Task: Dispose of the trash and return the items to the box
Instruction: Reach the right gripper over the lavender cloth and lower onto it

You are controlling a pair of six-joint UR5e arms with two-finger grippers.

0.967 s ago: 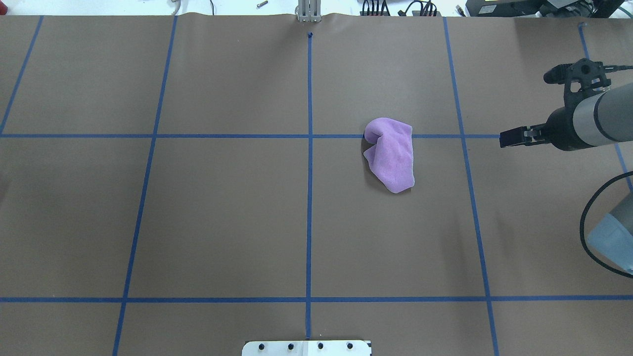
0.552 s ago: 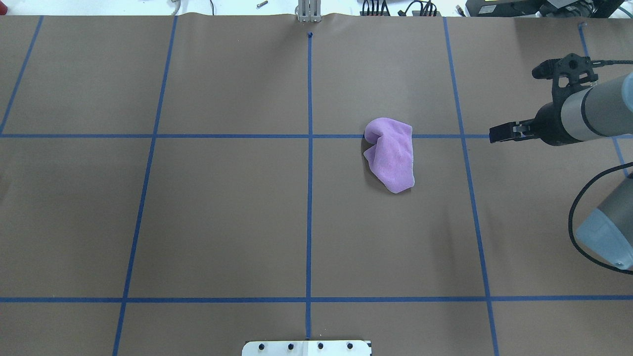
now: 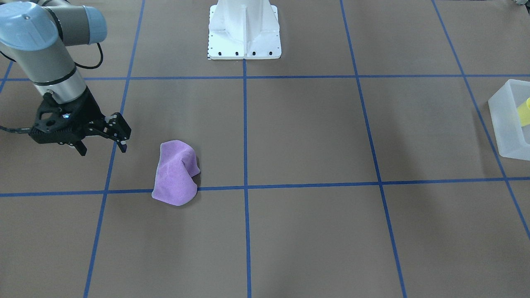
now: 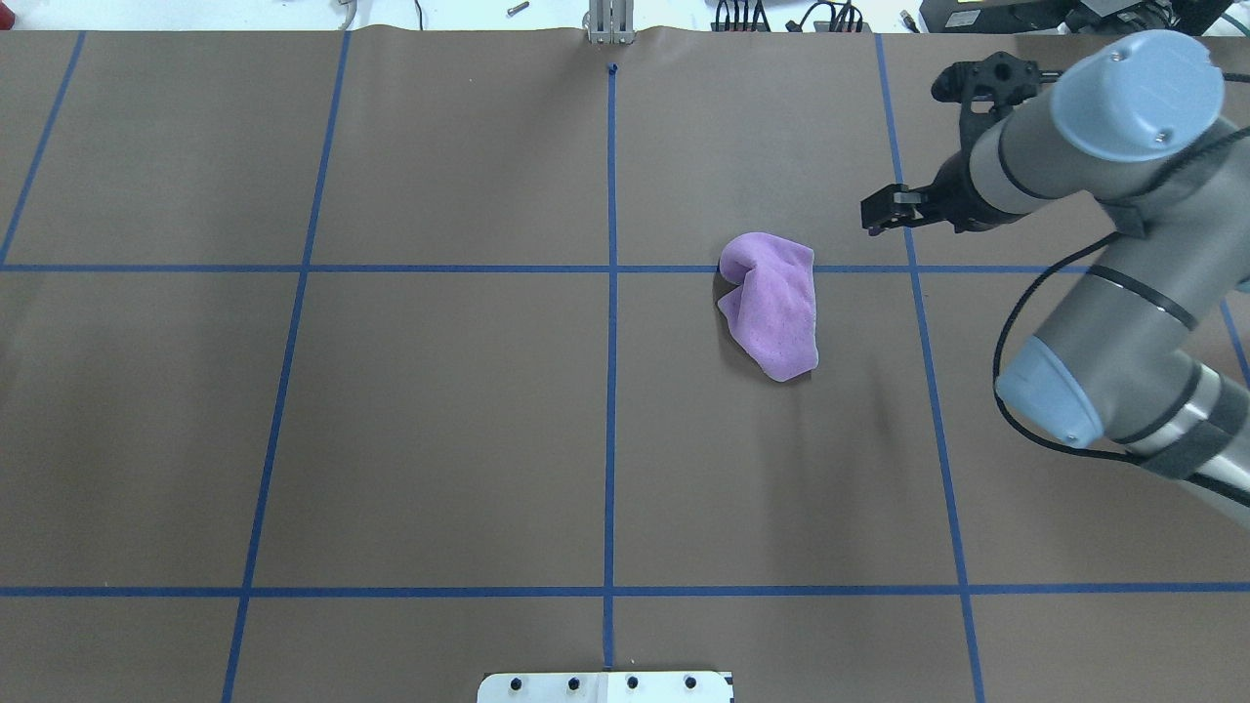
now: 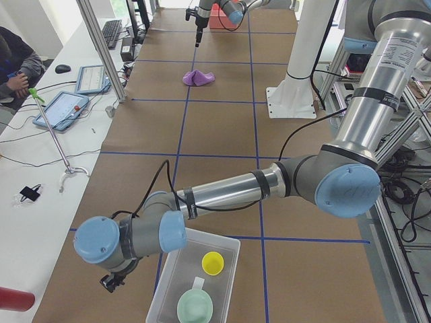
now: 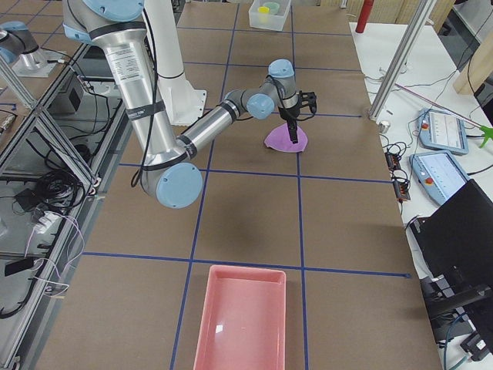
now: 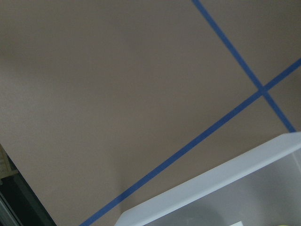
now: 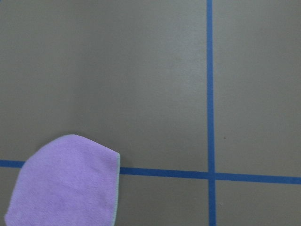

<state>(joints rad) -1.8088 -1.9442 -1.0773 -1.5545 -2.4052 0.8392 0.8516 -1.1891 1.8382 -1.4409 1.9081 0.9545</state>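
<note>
On a bench (image 4: 439, 439) covered in matte brown paper and gridded with blue tape (image 4: 610, 391), a frosted-white box (image 5: 168, 282) sits at the end on the robot's left. It is a translucent plastic bin with straight walls, open side up. Its long axis seems to run along the bench's length, slightly skewed to the tape lines.

Inside it, a small yellow cup (image 5: 213, 262) stands upright, mouth up. A wider, round mint-green bowl (image 5: 195, 307) rests beside it, also mouth up.

The left gripper (image 5: 111, 282) hangs just outside the box's wall. Whether its fingers are open or closed cannot be told.

Well apart from the box, on the robot's right half of the bench, a soft purple cloth (image 4: 771, 308) lies in a fuzzy, crumpled heap across a tape line. The right gripper (image 3: 103, 149) hovers near the cloth without touching it, its black fingers spread apart and holding nothing.

A white pedestal base (image 3: 244, 29) stands at the robot's edge of the bench. A shallow pink tray (image 6: 240, 316) rests at the bench's right end.
</note>
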